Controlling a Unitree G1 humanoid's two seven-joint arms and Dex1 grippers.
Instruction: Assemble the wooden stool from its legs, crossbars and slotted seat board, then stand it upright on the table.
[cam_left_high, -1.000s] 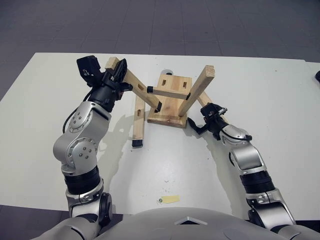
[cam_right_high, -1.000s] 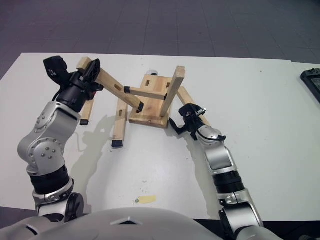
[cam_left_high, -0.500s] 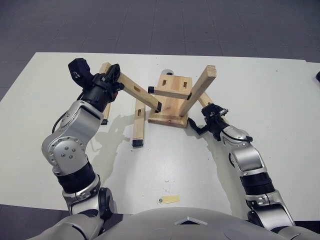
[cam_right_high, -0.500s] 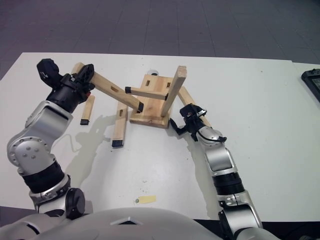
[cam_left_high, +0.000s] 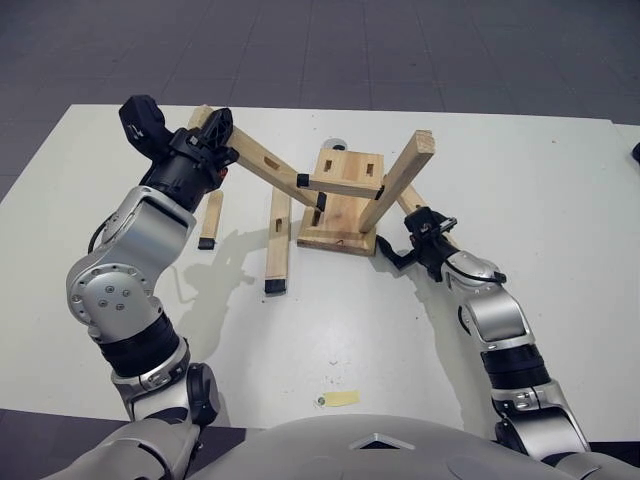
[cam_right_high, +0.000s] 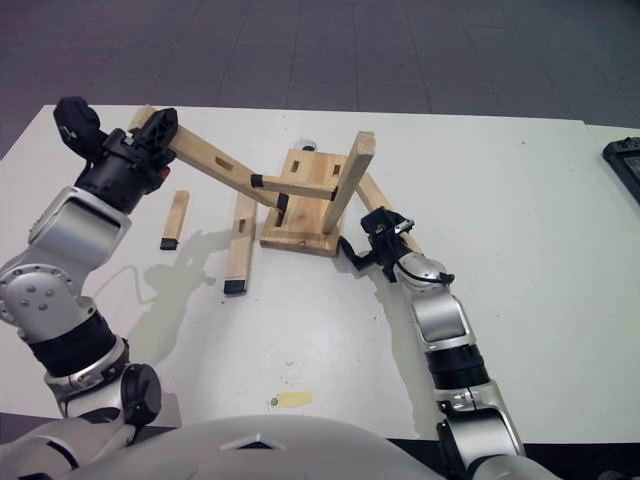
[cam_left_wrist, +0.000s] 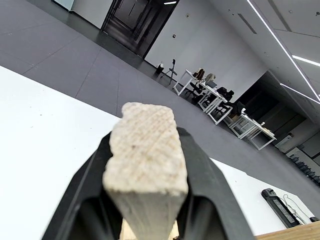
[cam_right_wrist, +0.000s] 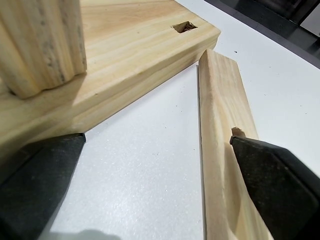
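**Item: stool, part-built. Status: assy in progress.**

- Change, L side: L gripper has swung out and back toward the table's far-left corner, taking the top end of the held leg with it. The leg now lies at a flatter slant than 1 s ago. Its low end still sits by the near end of the crossbar.
- L gripper state: pinched on the leg's top end. Wrist view shows the end grain between both pads.
- Meaning (judged): the leg is being re-angled to meet the crossbar end and a seat slot. The joint is not visibly home, so leg no. 2 is still pending.
- Seat: flat on table, slots up, position same as before.
- Fitted leg: stands slanted in the seat and carries the crossbar's far end. No shift.
- R gripper: low at the seat's right edge, fingers spread. One is by the seat, the other on the flat leg. No move vs earlier.
- Newly uncovered: short bar on the table, prev. behind the L arm.
- Spare leg: flat, left of seat, unmoved.
- Outstanding: remaining legs and bars, then flip upright.
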